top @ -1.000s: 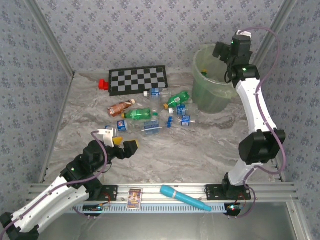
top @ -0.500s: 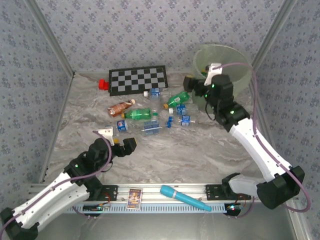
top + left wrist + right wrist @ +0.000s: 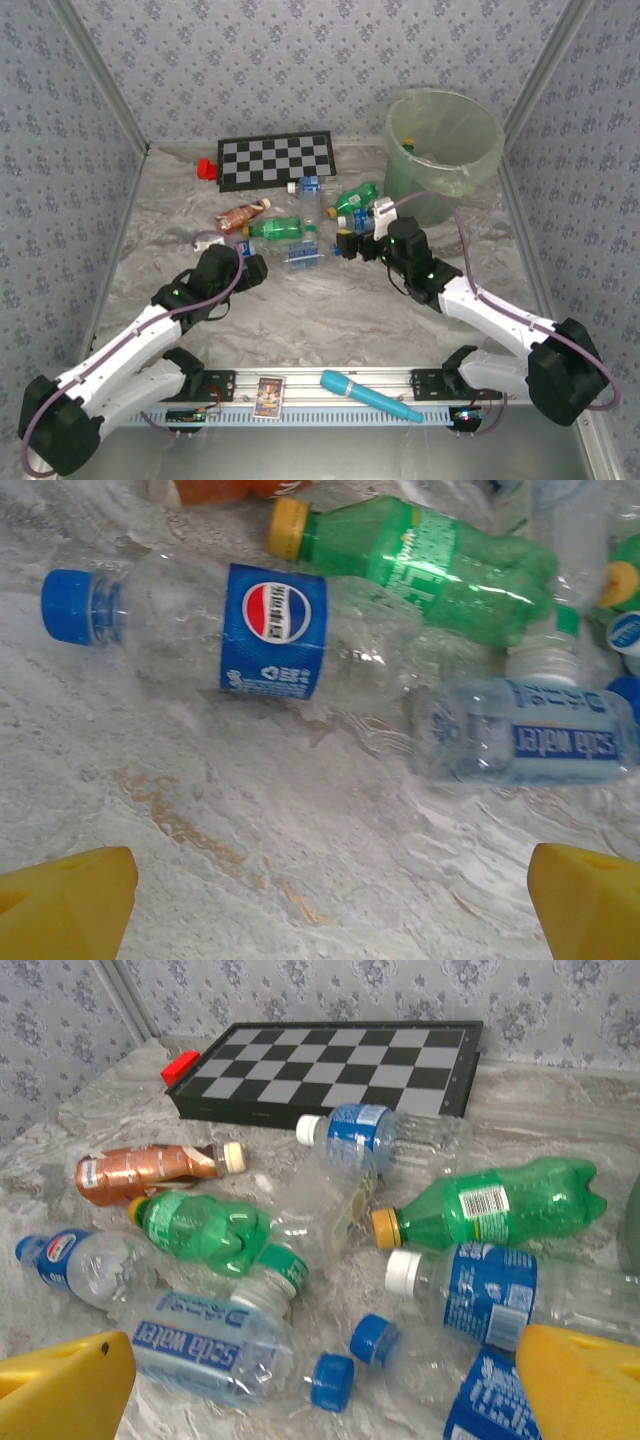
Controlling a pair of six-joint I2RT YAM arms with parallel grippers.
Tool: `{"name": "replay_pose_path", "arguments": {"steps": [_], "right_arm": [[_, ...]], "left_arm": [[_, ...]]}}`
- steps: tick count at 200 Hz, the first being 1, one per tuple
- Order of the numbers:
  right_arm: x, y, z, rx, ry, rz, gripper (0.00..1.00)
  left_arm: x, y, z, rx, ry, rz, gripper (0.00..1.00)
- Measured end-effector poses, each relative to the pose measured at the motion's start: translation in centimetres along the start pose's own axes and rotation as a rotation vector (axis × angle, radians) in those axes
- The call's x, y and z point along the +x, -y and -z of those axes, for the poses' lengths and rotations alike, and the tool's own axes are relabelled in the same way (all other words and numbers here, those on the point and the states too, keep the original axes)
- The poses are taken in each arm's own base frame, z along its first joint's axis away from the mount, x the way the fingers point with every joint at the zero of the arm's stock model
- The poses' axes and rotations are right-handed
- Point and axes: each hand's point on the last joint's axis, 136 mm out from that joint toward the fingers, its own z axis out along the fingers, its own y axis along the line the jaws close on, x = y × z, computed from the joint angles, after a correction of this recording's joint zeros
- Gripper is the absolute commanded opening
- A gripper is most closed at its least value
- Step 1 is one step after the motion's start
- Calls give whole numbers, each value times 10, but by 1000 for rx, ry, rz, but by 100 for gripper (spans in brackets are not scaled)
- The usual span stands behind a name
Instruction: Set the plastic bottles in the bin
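Well, both claws hang spread wide and empty over the scatter of plastic bottles [image 3: 300, 225] in the middle of the table [image 3: 330, 320]. The bin [image 3: 400, 175] stands right beside the bottles at the far right corner.

The left claw [image 3: 322, 905] is the one I'd watch. The clear Pepsi bottle [image 3: 270, 630] lies just ahead of it, blue cap to the left, its long axis running straight across from one yellow finger [image 3: 60, 905] toward the other. So the jaws open along the bottle's length, not across it. I'd judge the wrist needs turning crosswise before it comes down, or the fingers will meet cap and base and skid. A green bottle [image 3: 440, 570] lies just behind, and a soda water bottle [image 3: 520, 742] is to the right, near enough to get knocked.

The right claw [image 3: 320, 1390] hovers at the right end of the heap. A blue-labelled bottle [image 3: 490, 1295], white cap pointing left, lies just ahead by its right finger. Seen from above, the right claw is plainly the one nearer the bin. The left claw sits at the heap's near left edge, farther off.
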Motion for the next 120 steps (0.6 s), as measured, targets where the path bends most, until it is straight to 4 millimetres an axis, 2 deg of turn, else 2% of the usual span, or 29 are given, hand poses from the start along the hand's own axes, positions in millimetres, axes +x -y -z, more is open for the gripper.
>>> {"name": "replay_pose_path", "arguments": {"steps": [31,59,83,120], "right_arm": [[6,3,11,-11,70,-6,100],[2,3,21,-23,125,-26,100],[-2,3,22,-24,145,-34,100],[-4,3,21,-24,153,-36,100]], "left_arm": [[-9,-1,-14,-57,-35,12,100],[-32,-3,-25,-108,-31,2,100],[-55,-19,-41,-161,-24,24,100],[-72,-46,-76,-202,-80,82,100]]}}
